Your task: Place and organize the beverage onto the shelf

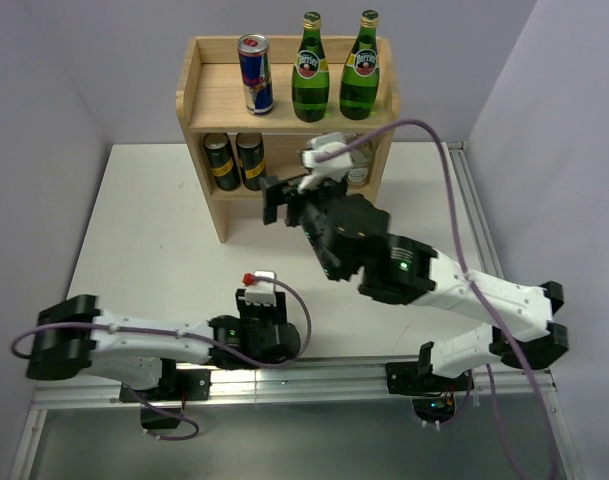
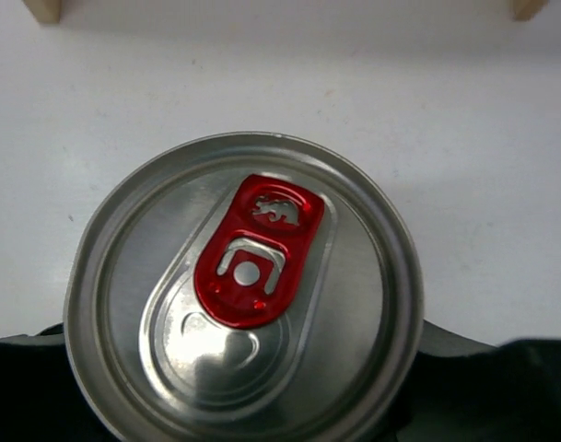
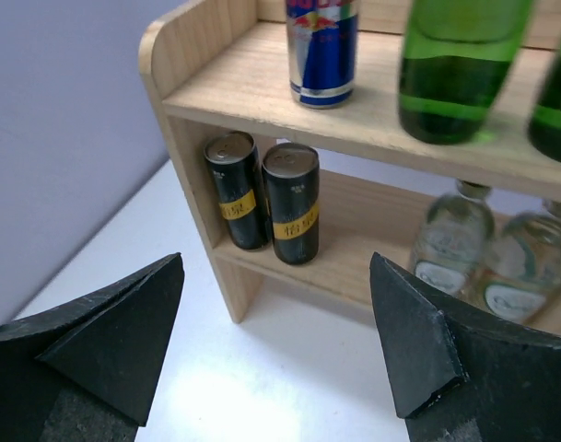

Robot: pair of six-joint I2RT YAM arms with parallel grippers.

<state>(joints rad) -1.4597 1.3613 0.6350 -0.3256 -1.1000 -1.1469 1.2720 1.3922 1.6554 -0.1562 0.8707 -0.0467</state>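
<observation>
Left claw [image 1: 260,288] is clamped on a blue-and-silver can [image 2: 243,295], whose silver lid and red tab fill the wrist view. It sits over the white surface [image 1: 144,230], well in front of the shelf [image 1: 216,95]. Right claw [image 3: 275,341] is spread wide and holds nothing, just in front of the shelf's lower tier. That tier carries two black-and-gold cans [image 3: 236,189] [image 3: 294,203] at its left end and two clear bottles [image 3: 450,239] [image 3: 520,267] at its right. On the shelf's top tier stand a second blue-and-silver can [image 1: 255,75] and, to its right, two green bottles [image 1: 310,68] [image 1: 361,66].
</observation>
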